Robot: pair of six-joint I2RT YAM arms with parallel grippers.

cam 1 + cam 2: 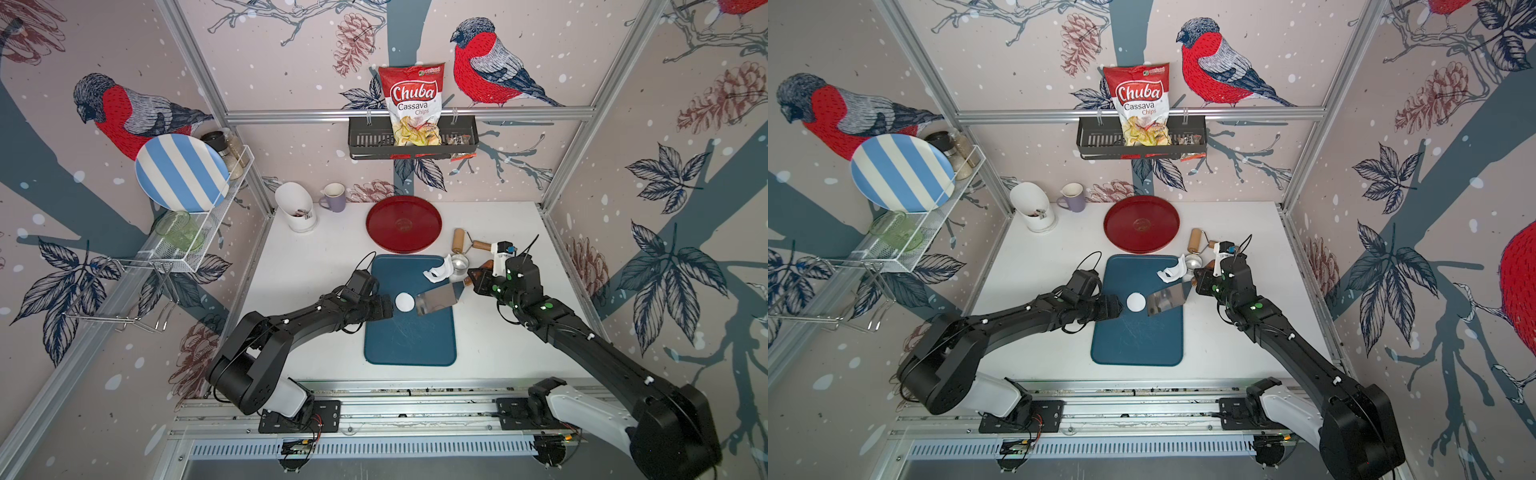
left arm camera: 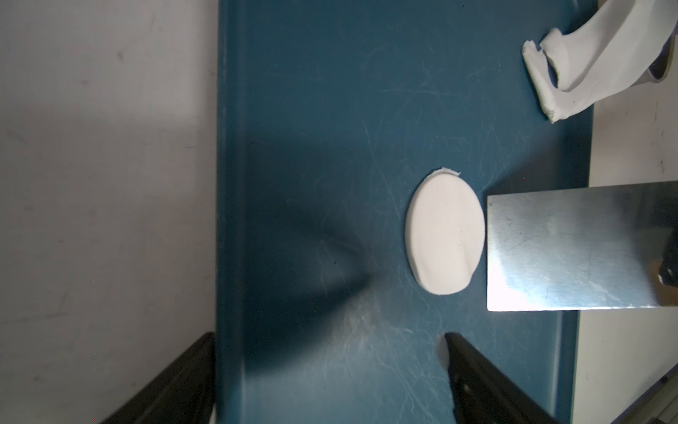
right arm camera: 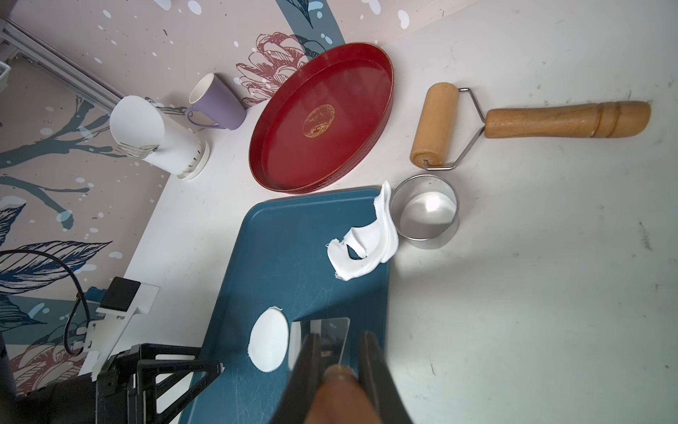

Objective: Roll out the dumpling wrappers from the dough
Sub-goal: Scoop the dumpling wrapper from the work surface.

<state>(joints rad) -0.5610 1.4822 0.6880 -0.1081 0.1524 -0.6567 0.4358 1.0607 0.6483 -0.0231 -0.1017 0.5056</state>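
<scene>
On the blue cutting board [image 1: 409, 340], about mid-board, sits the dumpling wrapper [image 1: 404, 301], right in front of the left gripper [image 1: 385, 308]. That gripper's jaws are spread wide with nothing in them. In the left wrist view, its fingertips [image 2: 462, 352] stop short of the wrapper, so there's no contact.

On the wrapper's other side is the steel blade of a bench scraper [image 2: 579, 249], its edge just beside the rim with a sliver of blue showing between them. The right gripper [image 3: 339, 361] is clamped tight on the scraper's brown wooden handle.

The wrapper itself is a flat, matte white disc. It's smooth on top with a clean round edge, apart from one tiny ragged tab sticking out of the rim. The leftover dough [image 3: 367, 242] is a crumpled, torn strip on the board's far right corner, just beside the steel ring cutter [image 3: 425, 213].

Some bits are hard to read. In both top views the left gripper's fingers blend into one dark lump. The scraper handle is a blurry blob up close in the right wrist view, and the jaws cover part of the blade. The left wrist view also cuts off the dough at the frame edge.
</scene>
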